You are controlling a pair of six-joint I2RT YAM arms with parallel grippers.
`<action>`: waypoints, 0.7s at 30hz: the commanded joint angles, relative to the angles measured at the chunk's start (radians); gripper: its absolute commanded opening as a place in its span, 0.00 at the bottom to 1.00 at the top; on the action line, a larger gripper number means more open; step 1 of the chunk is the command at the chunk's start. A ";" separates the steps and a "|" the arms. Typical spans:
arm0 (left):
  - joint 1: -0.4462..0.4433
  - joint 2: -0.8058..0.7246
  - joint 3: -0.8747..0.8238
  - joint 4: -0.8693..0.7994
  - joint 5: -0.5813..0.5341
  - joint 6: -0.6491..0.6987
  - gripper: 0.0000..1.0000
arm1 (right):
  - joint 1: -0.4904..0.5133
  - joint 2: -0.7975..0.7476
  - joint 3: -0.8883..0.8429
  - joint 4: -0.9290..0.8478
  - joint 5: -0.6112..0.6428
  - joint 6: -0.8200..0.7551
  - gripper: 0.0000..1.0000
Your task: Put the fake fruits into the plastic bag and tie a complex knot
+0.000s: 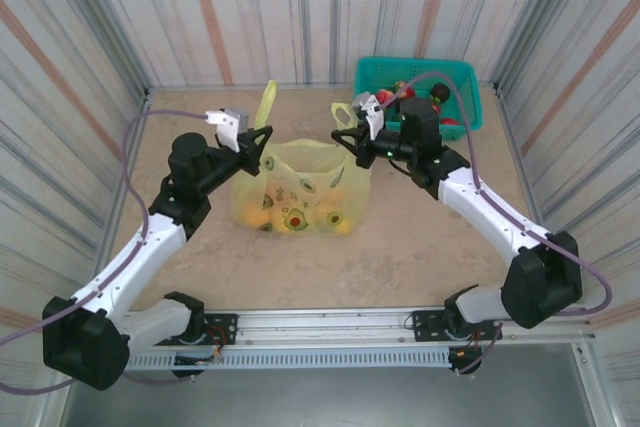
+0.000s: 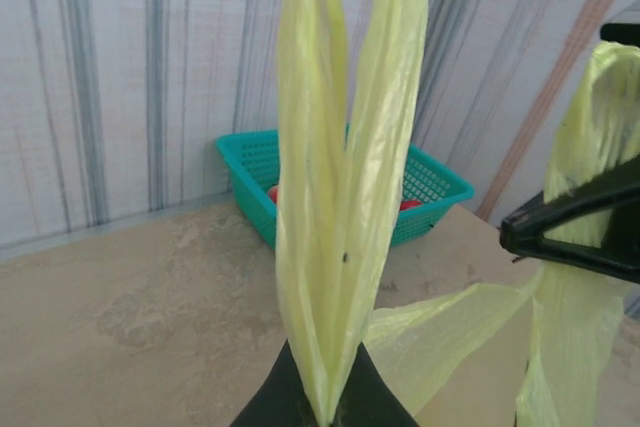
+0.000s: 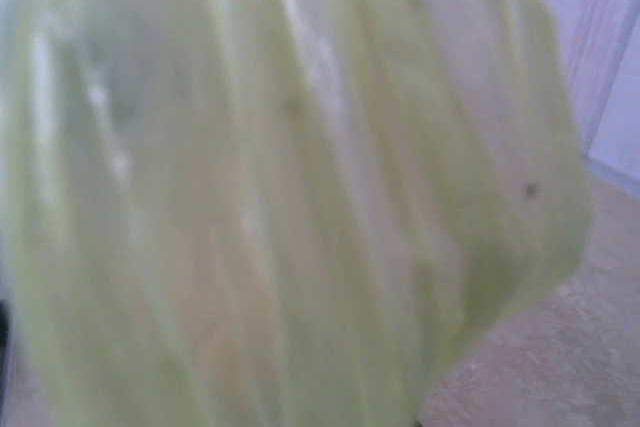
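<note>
The plastic bag (image 1: 300, 185) stands in the middle of the table, pale yellow-green with avocado prints. Orange and yellow fake fruits (image 1: 268, 217) show through its lower part. My left gripper (image 1: 262, 139) is shut on the bag's left handle (image 1: 267, 102), which rises as a tall folded strip (image 2: 335, 177) from between my black fingertips (image 2: 328, 412). My right gripper (image 1: 346, 137) is pinched across the right handle (image 1: 343, 113). From the left wrist it is a black wedge (image 2: 518, 234) crossing that strip (image 2: 590, 127). Blurred bag plastic (image 3: 280, 197) covers the right wrist camera and hides its jaws.
A teal mesh basket (image 1: 462, 77) sits at the back right, behind my right wrist, with red fruits (image 1: 385, 97) in it; it is also in the left wrist view (image 2: 250, 172). Striped walls enclose the table on three sides. Bare tabletop (image 1: 400, 257) lies in front of the bag.
</note>
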 commanded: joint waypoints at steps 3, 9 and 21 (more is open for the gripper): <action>-0.064 -0.015 0.099 -0.124 0.077 0.058 0.00 | 0.010 -0.108 0.030 -0.151 0.073 -0.083 0.07; -0.172 0.059 0.230 -0.324 0.136 0.098 0.00 | 0.021 -0.153 0.071 -0.346 -0.015 -0.361 0.00; -0.260 0.294 0.419 -0.398 0.246 0.077 0.00 | 0.093 -0.129 0.082 -0.401 -0.074 -0.512 0.00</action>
